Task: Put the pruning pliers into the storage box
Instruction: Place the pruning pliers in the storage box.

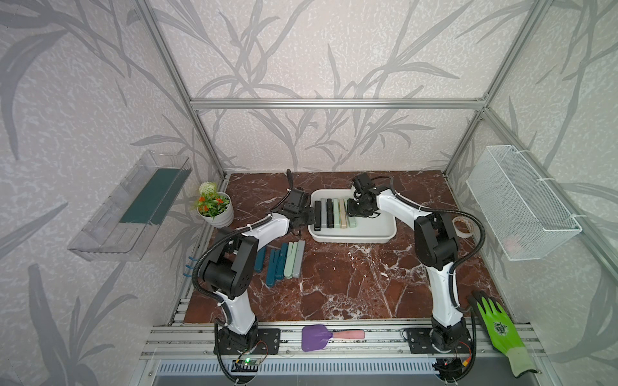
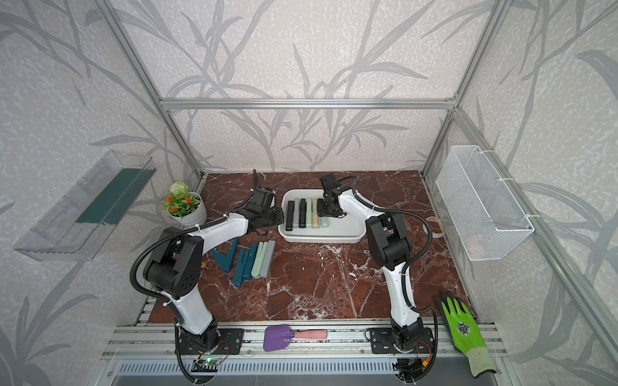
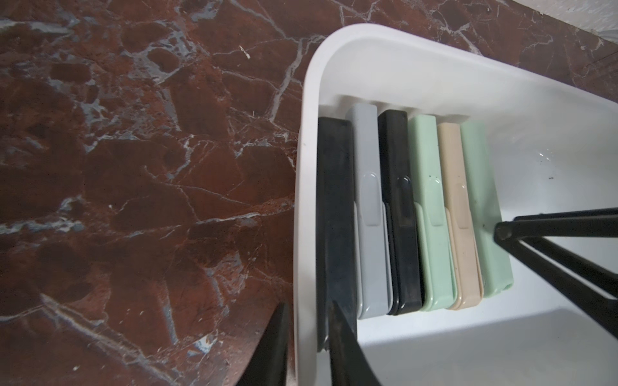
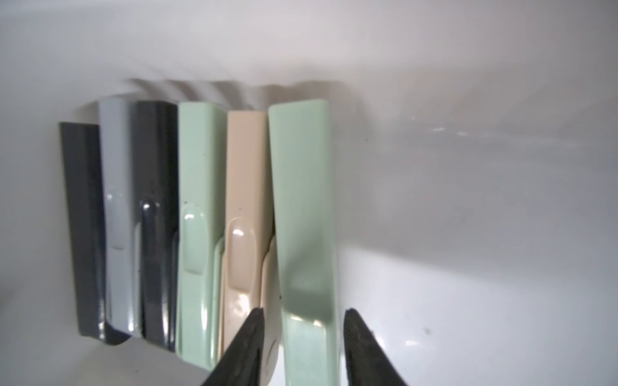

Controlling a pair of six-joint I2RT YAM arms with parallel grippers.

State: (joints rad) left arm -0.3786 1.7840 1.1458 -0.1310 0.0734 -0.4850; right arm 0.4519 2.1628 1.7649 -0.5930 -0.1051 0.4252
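Closest in, at the front rail, lie a green glove (image 1: 495, 324) and a purple spatula (image 1: 317, 337). Beyond spreads the red marble table (image 1: 351, 284), and toward its back sits the storage box (image 1: 351, 238), a shallow white tub with rounded corners. Six pruning pliers (image 3: 424, 214) lie in its left end, side by side and touching: black, grey, black, pale green, beige, pale green (all slim closed bars).

The left gripper (image 3: 309, 305) has its jaws slightly apart, one finger outside the box's left wall, one inside over the outermost black pliers (image 3: 334, 217), clamping nothing. The right gripper (image 4: 303, 310) stands astride the last pale green pliers (image 4: 301, 200), a gap showing at each finger, so it grips nothing either.

Loose pliers (image 1: 287, 260) in teal, green and grey lie on the marble before the box's left corner, partly under the left arm; one teal pair (image 2: 224, 255) is splayed in a V. A clear tray (image 1: 133, 207) and a wire basket (image 1: 521, 207) hang on the side walls; a flower pot (image 1: 219, 214) stands beside the left arm, a tape roll (image 1: 463, 227) beside the right arm's elbow.

The box's right half is bare, and open marble lies between the arms.
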